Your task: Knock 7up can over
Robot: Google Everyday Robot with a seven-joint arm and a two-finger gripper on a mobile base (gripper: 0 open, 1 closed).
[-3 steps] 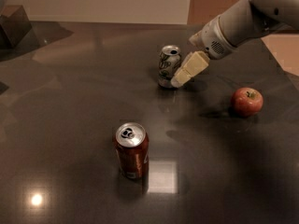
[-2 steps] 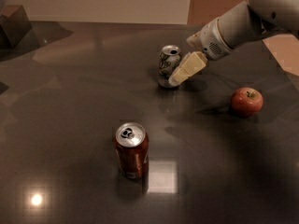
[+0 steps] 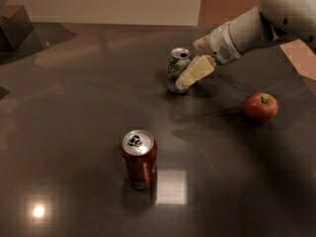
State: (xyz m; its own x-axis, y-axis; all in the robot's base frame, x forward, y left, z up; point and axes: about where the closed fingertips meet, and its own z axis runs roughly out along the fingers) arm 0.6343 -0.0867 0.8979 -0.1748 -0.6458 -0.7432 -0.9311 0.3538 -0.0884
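The 7up can (image 3: 176, 69), silver-white with green markings, stands on the dark table (image 3: 74, 107) at the back middle. My gripper (image 3: 188, 67) reaches in from the upper right and is at the can's right side. Its near cream finger (image 3: 196, 71) lies against the can's lower right side, and the other finger (image 3: 201, 42) shows above it, to the right of the can's top. The jaws are apart and hold nothing. The can looks upright or nearly so.
A reddish-brown can (image 3: 139, 158) stands upright at the front middle. A red apple (image 3: 260, 107) lies to the right, below my arm (image 3: 256, 26). A dark box (image 3: 14, 27) sits at the far left back.
My gripper has moved a little left and down, still open at the 7up can's right side. The can, the reddish-brown can and the apple have stayed in place.
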